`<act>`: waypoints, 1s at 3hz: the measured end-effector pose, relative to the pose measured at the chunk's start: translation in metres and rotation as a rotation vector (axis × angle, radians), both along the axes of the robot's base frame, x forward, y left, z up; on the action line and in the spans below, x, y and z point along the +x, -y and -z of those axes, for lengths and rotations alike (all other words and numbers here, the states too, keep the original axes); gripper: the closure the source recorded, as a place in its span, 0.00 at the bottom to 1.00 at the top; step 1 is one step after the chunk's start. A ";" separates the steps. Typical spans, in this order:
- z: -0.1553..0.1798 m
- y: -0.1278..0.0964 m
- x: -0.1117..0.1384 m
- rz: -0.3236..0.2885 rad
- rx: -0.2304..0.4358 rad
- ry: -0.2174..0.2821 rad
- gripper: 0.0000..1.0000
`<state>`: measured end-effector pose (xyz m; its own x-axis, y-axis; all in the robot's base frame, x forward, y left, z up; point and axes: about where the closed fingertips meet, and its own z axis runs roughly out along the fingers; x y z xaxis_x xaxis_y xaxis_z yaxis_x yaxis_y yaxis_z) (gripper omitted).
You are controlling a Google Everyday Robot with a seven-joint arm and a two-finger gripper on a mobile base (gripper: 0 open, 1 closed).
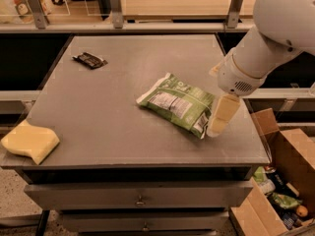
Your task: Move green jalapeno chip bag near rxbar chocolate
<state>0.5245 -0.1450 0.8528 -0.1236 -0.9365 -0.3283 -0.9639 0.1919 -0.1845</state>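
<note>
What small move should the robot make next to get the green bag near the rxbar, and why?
Probably settle the hand onto the right end of the bag to take hold. The hand sits low at that end, near the right side of the table, while the rxbar lies far off at the back left, so the bag must be gripped before it can travel.

Worktop (98, 132): grey
Far left: rxbar chocolate (90, 60)
Centre-right: green jalapeno chip bag (177, 102)
Front-left corner: yellow sponge (29, 141)
My jaws: at the bag's right edge
</note>
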 end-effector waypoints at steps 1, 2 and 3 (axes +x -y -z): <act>0.011 0.004 0.006 -0.003 0.028 -0.017 0.00; 0.019 0.003 0.005 -0.015 0.042 -0.038 0.16; 0.035 0.003 -0.001 -0.022 0.045 -0.082 0.40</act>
